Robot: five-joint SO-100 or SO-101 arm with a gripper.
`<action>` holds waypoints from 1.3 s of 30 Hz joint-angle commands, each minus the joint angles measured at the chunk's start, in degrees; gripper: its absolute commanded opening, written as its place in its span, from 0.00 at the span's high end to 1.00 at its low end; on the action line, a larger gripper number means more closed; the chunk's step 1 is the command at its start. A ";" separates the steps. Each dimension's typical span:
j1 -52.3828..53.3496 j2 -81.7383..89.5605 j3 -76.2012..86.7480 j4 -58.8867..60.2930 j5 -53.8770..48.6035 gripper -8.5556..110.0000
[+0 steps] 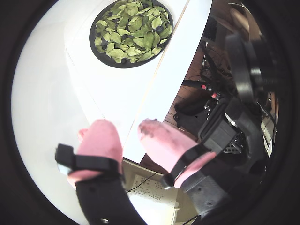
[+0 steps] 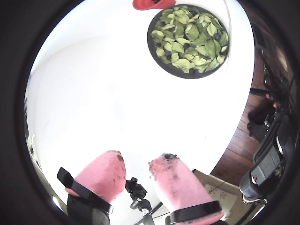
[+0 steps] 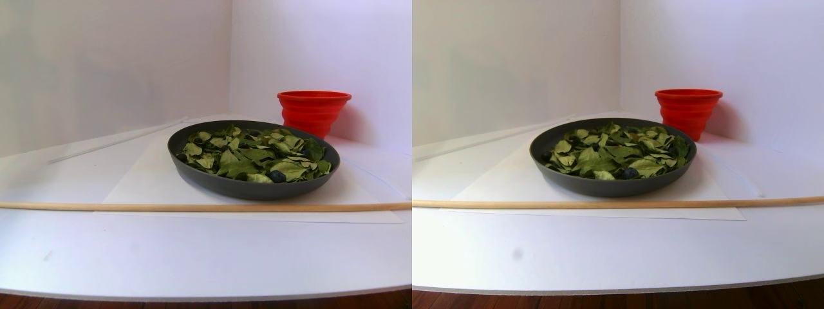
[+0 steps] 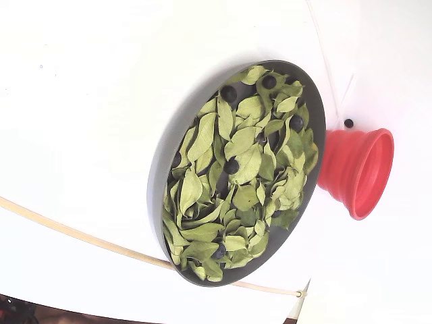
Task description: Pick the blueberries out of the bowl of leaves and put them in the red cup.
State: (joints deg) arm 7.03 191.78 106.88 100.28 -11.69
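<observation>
My gripper stands wide, empty, well short of the bowl.
Risk: blueberries ahead sit among leaves; I may pinch a leaf.

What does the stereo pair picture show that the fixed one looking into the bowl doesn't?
Only the stereo pair view shows the red cup side-on, upright with ribbed walls, standing behind the bowl, plus the white back walls. Only the fixed view looks down into the bowl, revealing several blueberries among the leaves, and one small dark ball lying on the table beside the cup. Both show bowl, leaves, cup and the thin wooden stick in front. Neither shows the gripper.
</observation>
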 commanded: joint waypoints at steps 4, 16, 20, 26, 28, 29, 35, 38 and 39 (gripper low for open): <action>0.44 -0.70 -2.20 0.18 0.00 0.84; 0.44 -0.79 -2.90 -0.88 -0.53 0.84; 1.76 -0.79 -3.34 -0.97 -0.26 0.84; 4.31 -1.05 -6.42 -2.20 -1.23 0.84; 7.38 -1.14 -13.45 -7.29 -4.48 0.84; 8.00 -2.29 -13.97 -8.79 -5.27 0.84; 7.65 -3.60 -7.82 -8.09 -11.25 0.84; 7.03 -5.63 -7.91 -7.65 -14.59 0.83; 6.86 -5.80 -7.73 -7.47 -16.08 0.83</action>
State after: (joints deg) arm 14.15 187.56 99.93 92.81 -24.26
